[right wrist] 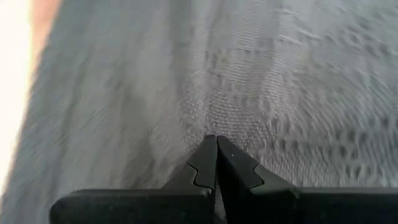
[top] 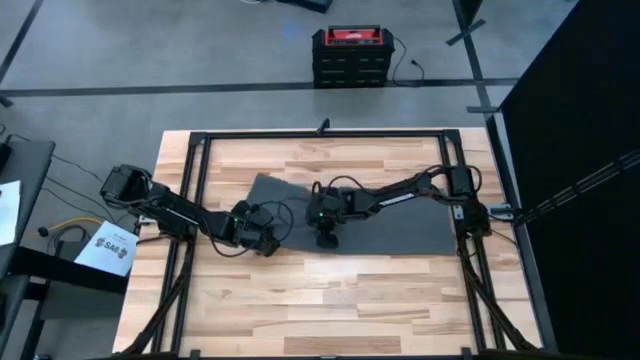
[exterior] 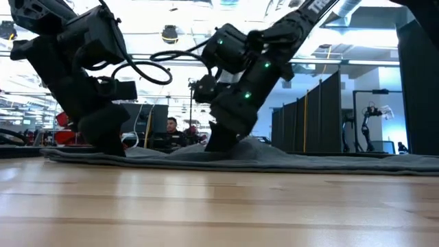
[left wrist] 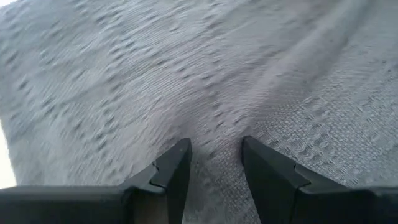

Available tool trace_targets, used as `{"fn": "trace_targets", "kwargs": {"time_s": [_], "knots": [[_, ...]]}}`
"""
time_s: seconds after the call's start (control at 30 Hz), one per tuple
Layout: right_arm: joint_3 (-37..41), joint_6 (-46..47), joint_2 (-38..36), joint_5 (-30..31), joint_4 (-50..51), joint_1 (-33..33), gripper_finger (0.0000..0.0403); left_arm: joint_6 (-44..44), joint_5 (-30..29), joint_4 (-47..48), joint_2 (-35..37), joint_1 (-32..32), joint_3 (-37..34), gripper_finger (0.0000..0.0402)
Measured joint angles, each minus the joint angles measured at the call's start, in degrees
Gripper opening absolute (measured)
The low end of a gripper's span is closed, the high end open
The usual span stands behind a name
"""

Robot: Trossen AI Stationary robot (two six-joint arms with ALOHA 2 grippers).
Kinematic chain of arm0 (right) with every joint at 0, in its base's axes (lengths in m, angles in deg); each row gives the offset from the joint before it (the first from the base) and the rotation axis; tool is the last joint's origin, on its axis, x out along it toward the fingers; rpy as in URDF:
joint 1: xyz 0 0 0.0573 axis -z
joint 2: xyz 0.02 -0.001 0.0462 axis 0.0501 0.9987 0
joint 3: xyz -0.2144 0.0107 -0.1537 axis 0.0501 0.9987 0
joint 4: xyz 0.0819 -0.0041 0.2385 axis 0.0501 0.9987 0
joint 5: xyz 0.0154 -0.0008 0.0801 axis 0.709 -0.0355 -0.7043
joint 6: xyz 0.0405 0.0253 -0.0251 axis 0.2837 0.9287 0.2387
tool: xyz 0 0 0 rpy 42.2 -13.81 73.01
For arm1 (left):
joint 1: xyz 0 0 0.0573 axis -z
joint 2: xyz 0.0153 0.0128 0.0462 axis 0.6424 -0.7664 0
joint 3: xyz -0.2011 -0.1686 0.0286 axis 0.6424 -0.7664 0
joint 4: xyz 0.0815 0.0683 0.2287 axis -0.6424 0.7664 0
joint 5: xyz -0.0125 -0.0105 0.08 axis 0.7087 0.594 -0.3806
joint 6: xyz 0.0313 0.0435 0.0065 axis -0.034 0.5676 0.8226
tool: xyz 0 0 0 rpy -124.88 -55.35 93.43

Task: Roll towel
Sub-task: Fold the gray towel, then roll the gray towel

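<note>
The dark grey towel [top: 400,225] lies spread flat on the wooden table, reaching from left of centre to the right rail. My left gripper [top: 265,242] is down on the towel's left near part and stands open, with a low ridge of cloth [left wrist: 214,124] between its fingers. My right gripper [top: 327,238] is down near the middle of the towel's near edge, shut on the cloth. In the low view the towel [exterior: 329,159] lies low on the table, slightly humped under the right gripper [exterior: 219,144]. My left gripper sets its two fingertips [left wrist: 177,165] on the towel's top surface from above, slanting. A raised ridge of cloth runs between them, and the fingers are not shut on it. My right gripper pinches a small fold of the towel [right wrist: 214,127] between its fingertips, from above and slanting. Creases run out from the pinch, and the rest of the towel lies on the table.
A black metal frame [top: 195,200] runs round the table's left, far and right sides. Bare wood [top: 330,300] lies between the towel and the near edge. A red and black box [top: 352,55] stands on the floor beyond the far edge.
</note>
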Motion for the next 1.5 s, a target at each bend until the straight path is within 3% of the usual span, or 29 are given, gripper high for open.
{"fn": "trace_targets", "kwargs": {"time_s": [0.17, 0.27, 0.4, 0.63, 0.83, 0.97, 1.13, 1.2, 1.3, 1.4, 1.5], "knots": [[0.30, -0.21, -2.28, -0.14, 1.35, -2.12, 0.0000, 2.08, 3.06, 1.81, 4.06, 0.05, 0.81, 0.0133], [0.54, -0.11, -5.78, 2.90, 2.94, -2.66, 0.0000, 4.48, 3.62, 3.47, 7.14, 0.04, 2.07, 0.0133], [1.01, -0.12, -12.36, 7.22, 6.17, -2.72, 0.0000, 8.20, -2.70, -0.79, 9.02, -1.04, 3.12, 0.0133], [13.00, 8.19, -19.39, 7.50, 6.76, -3.22, 0.0000, 9.70, -6.10, -5.43, 1.39, -9.64, 2.58, 0.0133], [20.90, 15.92, -19.51, 7.54, 7.41, -3.52, 0.0000, 7.10, -8.96, -7.34, -6.90, -14.32, 2.44, 0.0133], [22.90, 20.14, -19.86, 7.63, 7.98, -5.78, 0.0000, 5.09, -10.29, -6.61, -8.10, -15.69, 2.53, 0.0133], [22.68, 20.03, -20.25, 6.35, 6.40, -8.45, 0.0000, 8.29, -8.73, -4.45, -4.78, -17.23, 3.25, 0.0133], [22.09, 20.45, -21.75, 8.91, 7.85, -9.01, 0.0000, 10.79, -7.55, -3.12, -2.33, -18.59, 3.92, 0.0133], [21.18, 20.89, -27.99, 14.37, 10.61, -9.91, 0.0000, 15.39, -8.11, -4.31, 1.71, -21.03, 6.67, 0.0133], [21.15, 22.64, -34.41, 15.50, 17.44, -11.34, 0.0000, 19.52, -8.93, -8.13, 4.85, -22.66, 8.63, 0.0133], [21.40, 27.93, -38.53, 15.43, 24.75, -13.60, 0.0000, 22.15, -2.04, -13.70, 5.71, -22.56, 8.91, 0.0133]]}}
